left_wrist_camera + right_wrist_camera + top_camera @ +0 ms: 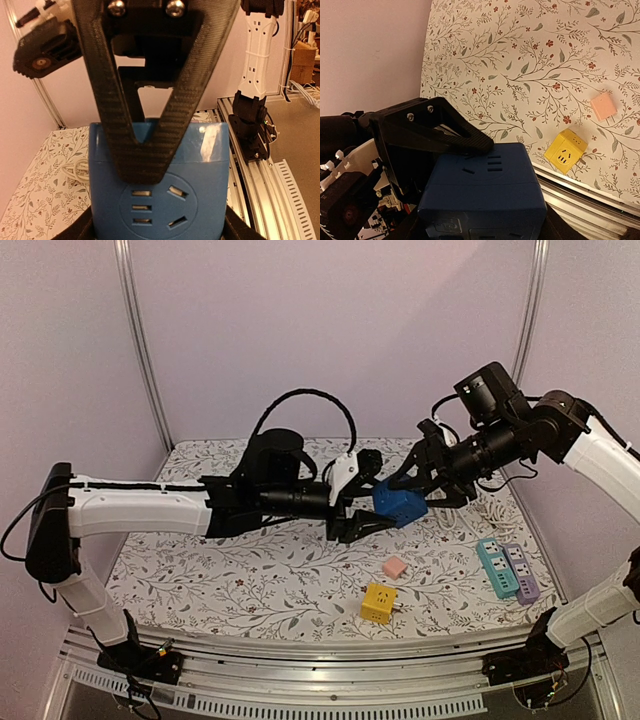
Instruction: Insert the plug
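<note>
A blue socket cube [398,508] hangs in the air over the middle of the table, between both arms. My left gripper [378,502] is shut on it; in the left wrist view one black finger [145,155] presses on the cube [210,165] just above its round socket face. My right gripper [412,498] comes in from the right and is shut on the other end of the cube [485,195], its jaws dark at the two lower corners. A small pink plug [395,567] [603,106] lies loose on the cloth below.
A yellow socket cube [378,602] [565,151] sits near the front edge. Teal [495,565] and purple [520,572] power strips lie at the right. A white cable [470,515] trails behind them. Metal rails line the near edge.
</note>
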Available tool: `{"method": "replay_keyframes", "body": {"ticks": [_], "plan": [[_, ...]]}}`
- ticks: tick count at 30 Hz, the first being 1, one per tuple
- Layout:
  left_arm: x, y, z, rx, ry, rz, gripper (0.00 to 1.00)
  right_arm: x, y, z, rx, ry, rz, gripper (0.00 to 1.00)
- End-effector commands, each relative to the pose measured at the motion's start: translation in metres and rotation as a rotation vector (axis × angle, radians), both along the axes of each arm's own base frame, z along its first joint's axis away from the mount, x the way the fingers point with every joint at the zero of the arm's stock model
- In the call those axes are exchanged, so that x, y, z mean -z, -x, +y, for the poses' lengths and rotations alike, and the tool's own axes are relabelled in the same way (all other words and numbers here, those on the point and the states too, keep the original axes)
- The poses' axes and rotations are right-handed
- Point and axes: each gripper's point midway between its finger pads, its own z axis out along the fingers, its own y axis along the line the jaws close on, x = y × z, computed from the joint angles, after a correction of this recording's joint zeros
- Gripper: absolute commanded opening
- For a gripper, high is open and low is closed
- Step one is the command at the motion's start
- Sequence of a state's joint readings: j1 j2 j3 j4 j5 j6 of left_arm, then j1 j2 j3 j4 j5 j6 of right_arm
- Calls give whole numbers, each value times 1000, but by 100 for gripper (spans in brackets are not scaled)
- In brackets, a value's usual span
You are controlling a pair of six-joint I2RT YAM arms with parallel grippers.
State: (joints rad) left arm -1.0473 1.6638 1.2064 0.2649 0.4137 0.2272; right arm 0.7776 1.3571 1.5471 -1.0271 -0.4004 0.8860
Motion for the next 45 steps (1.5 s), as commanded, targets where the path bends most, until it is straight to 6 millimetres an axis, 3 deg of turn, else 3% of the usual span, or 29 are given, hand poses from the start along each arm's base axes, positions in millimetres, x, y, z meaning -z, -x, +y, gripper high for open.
{"method": "replay_keyframes", "body": {"ticks": [1,2,5,6,10,14,20,27,29,34,37,40,45], "plan": [[-18,0,-10,2,47,-20,4,9,0,-1,8,47,31,31],[-16,0,-11,2,40,-14,19,10,0,-1,7,49,30,26],[-17,-1,-10,-20,41,-10,87,9,1,-5,10,63,23,5],[-17,-1,-9,-32,43,-22,98,10,0,-8,19,81,22,1],[-17,1,2,-63,53,-42,99,25,-2,-31,53,214,25,0],[-16,5,15,-79,50,-29,100,49,-7,-66,71,361,55,0],[-8,13,41,-120,61,14,100,71,-27,-120,100,468,52,0],[-2,21,61,-142,69,46,100,111,-66,-170,107,611,31,0],[-1,22,64,-145,62,46,99,117,-75,-171,102,520,36,0],[-2,26,70,-140,46,44,99,129,-91,-187,154,498,74,0],[-1,30,73,-130,33,46,100,118,-114,-185,145,512,31,0],[0,32,76,-122,19,51,100,103,-134,-198,164,577,-17,0],[1,35,78,-117,13,55,100,132,-143,-218,136,669,7,0]]}}
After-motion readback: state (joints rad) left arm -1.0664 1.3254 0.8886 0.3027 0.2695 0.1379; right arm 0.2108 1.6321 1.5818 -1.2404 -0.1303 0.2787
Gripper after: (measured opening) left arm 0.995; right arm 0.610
